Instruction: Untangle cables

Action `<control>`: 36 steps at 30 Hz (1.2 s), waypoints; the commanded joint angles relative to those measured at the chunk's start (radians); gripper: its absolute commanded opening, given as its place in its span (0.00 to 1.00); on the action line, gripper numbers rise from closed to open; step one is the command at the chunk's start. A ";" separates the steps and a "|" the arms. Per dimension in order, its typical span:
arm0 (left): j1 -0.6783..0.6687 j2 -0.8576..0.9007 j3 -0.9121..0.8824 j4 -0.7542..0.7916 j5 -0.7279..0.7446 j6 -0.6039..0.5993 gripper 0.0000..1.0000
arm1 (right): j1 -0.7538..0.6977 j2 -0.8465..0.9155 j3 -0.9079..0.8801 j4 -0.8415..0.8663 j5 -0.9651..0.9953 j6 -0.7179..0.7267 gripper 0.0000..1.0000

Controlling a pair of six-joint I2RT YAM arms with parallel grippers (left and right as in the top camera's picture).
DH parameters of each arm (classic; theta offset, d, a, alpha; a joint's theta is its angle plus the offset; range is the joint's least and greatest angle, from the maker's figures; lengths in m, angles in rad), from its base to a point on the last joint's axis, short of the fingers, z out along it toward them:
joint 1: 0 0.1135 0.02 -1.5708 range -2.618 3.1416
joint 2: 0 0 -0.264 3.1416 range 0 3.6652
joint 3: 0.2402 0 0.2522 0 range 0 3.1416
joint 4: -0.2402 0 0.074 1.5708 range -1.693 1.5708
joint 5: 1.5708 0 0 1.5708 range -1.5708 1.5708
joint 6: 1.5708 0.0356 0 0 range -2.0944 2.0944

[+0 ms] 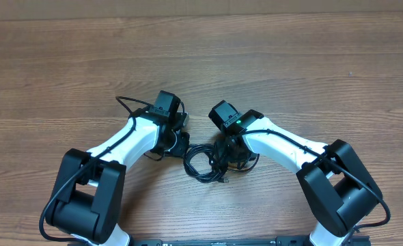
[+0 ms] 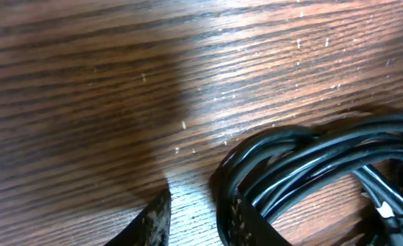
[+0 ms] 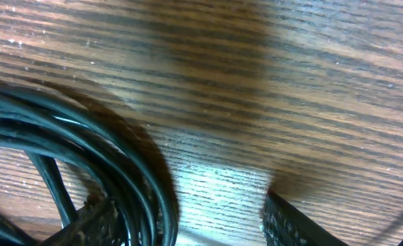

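Cables [image 1: 200,164] (coiled) lie between left pincer [image 1: 179,142] and right pincer [image 1: 230,154]

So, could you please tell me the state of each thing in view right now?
cables: tangled in one bunched coil, lying on the table between the two grippers.
left gripper: open with a modest gap, low at the table, the coil against one finger.
right gripper: open wider, low at the table, strands beside one finger, nothing clamped.
table: wooden, carrying the coil.
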 commanded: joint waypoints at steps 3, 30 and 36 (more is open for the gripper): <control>-0.039 0.054 -0.054 -0.008 -0.111 0.008 0.31 | -0.009 0.061 -0.052 0.014 0.041 0.000 0.61; -0.053 0.054 -0.054 0.009 -0.163 -0.037 0.27 | -0.010 0.061 -0.053 0.019 0.051 0.000 0.62; -0.053 0.054 -0.054 0.003 -0.164 -0.037 0.18 | -0.010 0.061 -0.053 0.019 0.051 0.000 0.62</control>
